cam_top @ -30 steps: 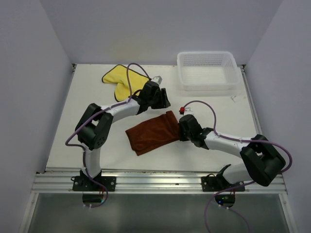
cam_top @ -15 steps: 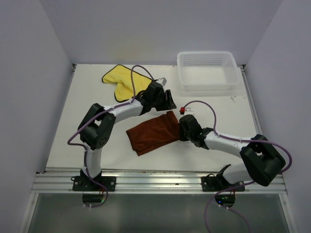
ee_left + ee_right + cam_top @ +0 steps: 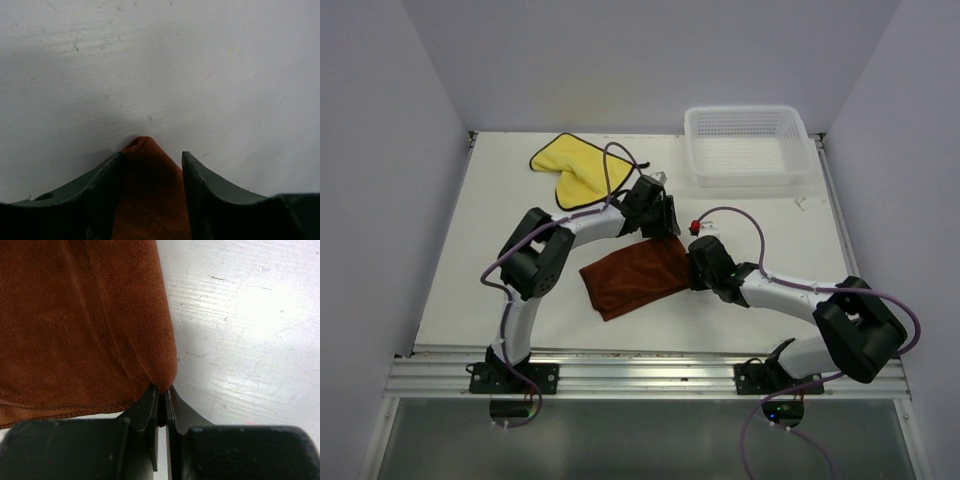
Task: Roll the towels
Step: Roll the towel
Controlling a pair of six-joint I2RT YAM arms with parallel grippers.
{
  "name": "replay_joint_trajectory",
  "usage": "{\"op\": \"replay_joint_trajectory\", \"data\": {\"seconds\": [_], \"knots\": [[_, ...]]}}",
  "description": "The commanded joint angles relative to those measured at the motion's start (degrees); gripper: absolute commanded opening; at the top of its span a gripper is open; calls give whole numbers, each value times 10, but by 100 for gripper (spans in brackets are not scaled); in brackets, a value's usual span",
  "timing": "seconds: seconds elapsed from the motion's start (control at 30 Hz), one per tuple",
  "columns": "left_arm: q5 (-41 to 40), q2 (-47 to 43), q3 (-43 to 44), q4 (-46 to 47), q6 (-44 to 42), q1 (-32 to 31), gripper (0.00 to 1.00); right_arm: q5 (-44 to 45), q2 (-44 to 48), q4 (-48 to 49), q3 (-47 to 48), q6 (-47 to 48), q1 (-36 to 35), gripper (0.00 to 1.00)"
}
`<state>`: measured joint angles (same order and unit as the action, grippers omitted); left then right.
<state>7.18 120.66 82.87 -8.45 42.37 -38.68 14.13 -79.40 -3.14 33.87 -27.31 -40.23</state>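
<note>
Taking hold of the rust-brown towel (image 3: 632,277) at its far-right end, with the roll itself not yet begun.

The towel lies flat in the middle of the tabletop (image 3: 790,240), and its long axis runs on a slant from near-left to far-right. The jaws of the right gripper (image 3: 161,391) are pressed together on the nearer corner of that end. The jaws of the left gripper (image 3: 151,156) are spread, and the farther corner stands between them, not yet pinched as far as I can judge. The next move, I think, calls for the left jaws to close, then for both arms to turn this end over evenly toward the near-left. The yellow towel (image 3: 572,165) waits crumpled at the far-left, well apart.
</note>
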Motion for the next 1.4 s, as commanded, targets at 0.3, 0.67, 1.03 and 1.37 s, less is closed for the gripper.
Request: {"op": "replay_joint_trajectory", "data": {"seconds": [0.3,0.67,1.03,1.37], "knots": [[-59,39,59,-69,-41,-11,47,39,0,-5,21,20,-17,0],[-108,62,90,-124,-60,-23,18,87,2,-9,22,23,-61,0],[-113,-16,-8,22,-4,-22,0,185,-3,-34,30,60,-136,0],[-120,-93,-122,176,20,-19,0,338,-72,-86,84,99,-240,0]]}}
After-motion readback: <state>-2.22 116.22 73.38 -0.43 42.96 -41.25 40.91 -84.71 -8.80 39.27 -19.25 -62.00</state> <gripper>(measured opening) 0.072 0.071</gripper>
